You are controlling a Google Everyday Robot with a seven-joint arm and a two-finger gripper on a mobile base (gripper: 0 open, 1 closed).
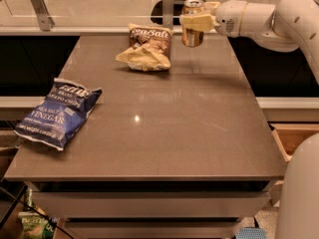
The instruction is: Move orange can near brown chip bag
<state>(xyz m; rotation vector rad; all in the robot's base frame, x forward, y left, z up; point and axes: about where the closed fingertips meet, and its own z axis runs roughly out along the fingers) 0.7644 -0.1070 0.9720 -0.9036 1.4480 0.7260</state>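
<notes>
The orange can (192, 29) is copper-orange with a silver top, held upright above the far part of the table. My gripper (197, 21) reaches in from the right and is shut on the can, its pale fingers (198, 21) wrapped across the can's middle. The brown chip bag (146, 48) with white "Sea Salt" lettering and a tan lower part lies on the table just left of and below the can, a short gap away.
A blue "Vinegar" chip bag (59, 112) lies at the table's left edge. The grey table (164, 128) has a glass rail (99, 14) behind it. My white arm (279, 19) spans the far right. An open cardboard box (294, 138) stands at the right.
</notes>
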